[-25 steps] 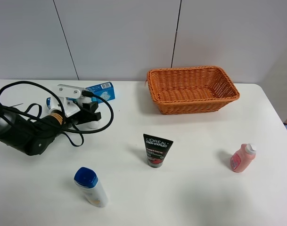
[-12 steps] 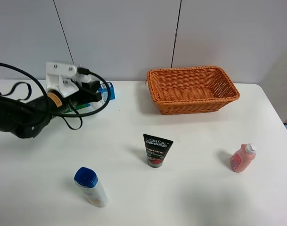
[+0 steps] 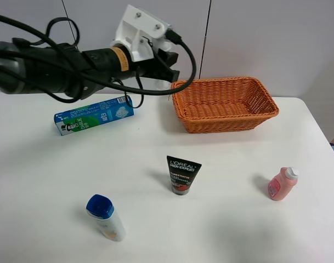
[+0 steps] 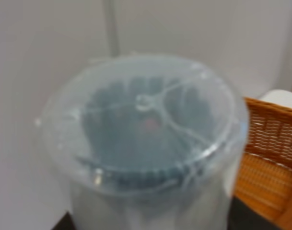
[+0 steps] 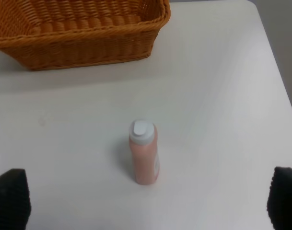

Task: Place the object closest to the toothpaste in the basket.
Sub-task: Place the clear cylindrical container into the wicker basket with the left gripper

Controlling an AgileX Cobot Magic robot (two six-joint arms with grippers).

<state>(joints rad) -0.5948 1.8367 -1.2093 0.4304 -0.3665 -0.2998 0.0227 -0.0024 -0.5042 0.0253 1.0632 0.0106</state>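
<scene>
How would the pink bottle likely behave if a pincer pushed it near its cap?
The pink bottle stands upright, tall on a narrow base, so a high push would probably tip it. Its rounded body might then roll on the white table. The smooth plastic looks rather slippery to grip.

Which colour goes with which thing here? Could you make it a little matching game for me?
Things:
1. basket
2. toothpaste box
3. standing tube
4. jar

Colours:
a. black
b. see-through
c. orange
d. blue and green

Pairs: 1-c, 2-d, 3-a, 4-b
</scene>
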